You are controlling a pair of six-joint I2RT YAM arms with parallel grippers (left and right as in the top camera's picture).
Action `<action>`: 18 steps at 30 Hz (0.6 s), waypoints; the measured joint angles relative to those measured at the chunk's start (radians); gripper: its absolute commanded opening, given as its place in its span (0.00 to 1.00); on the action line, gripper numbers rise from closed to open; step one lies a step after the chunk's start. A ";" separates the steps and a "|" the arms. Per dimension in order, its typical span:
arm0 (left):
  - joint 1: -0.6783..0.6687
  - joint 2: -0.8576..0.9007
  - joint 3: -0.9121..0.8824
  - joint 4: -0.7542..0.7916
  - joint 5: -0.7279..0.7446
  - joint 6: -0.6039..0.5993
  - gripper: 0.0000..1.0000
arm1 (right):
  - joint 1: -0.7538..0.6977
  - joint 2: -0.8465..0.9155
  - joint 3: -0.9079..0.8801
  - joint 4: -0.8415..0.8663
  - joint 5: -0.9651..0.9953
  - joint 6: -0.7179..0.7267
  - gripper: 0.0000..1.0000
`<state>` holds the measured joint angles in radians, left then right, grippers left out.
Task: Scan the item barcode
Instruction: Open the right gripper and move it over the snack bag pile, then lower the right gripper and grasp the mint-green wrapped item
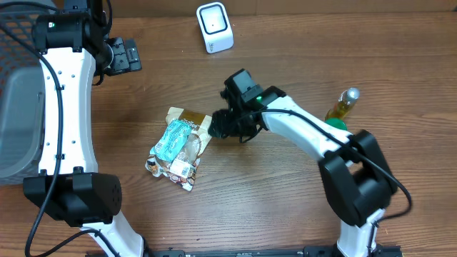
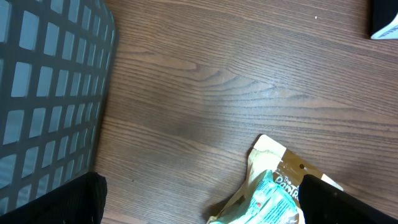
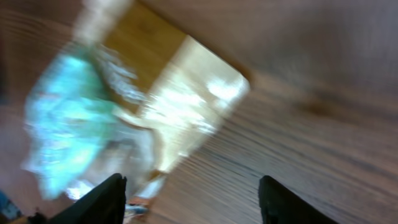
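Brown wood-grain counter (image 1: pixel 271 203). Grey mesh basket (image 1: pixel 18 107) at far left. Next to it the left arm (image 1: pixel 68 107), jaws spread wide, empty. Crinkled snack packet (image 1: pixel 178 146) lay flat mid-counter. White scanner (image 1: pixel 215 27) stood near the back edge. On the right arm (image 1: pixel 300 123), jaws apart, empty, just beside the packet's right edge. Bottle (image 1: pixel 344 106) far right.

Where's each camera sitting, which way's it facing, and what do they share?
Overhead: above the table, looking straight down; both arms, snack packet, white scanner show.
Left wrist: on the left arm, facing down at wood and mesh basket; open jaws' tips in bottom corners.
Right wrist: close over the packet, blurred; open jaws at bottom edge.
Shared: the packet is in all three.
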<state>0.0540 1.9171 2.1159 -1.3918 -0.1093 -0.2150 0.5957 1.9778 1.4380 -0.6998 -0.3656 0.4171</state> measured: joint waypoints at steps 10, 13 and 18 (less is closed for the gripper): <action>0.000 0.000 0.000 0.000 0.000 0.000 1.00 | 0.003 -0.045 0.028 0.082 0.023 -0.009 0.87; 0.000 0.000 0.000 0.000 0.000 0.000 0.99 | 0.015 -0.027 0.028 0.109 0.029 -0.020 0.90; 0.000 0.000 0.000 0.000 0.000 0.000 1.00 | 0.041 0.004 0.028 0.152 0.030 -0.025 0.91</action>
<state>0.0540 1.9171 2.1159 -1.3918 -0.1097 -0.2150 0.6369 1.9816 1.4658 -0.5480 -0.3355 0.3920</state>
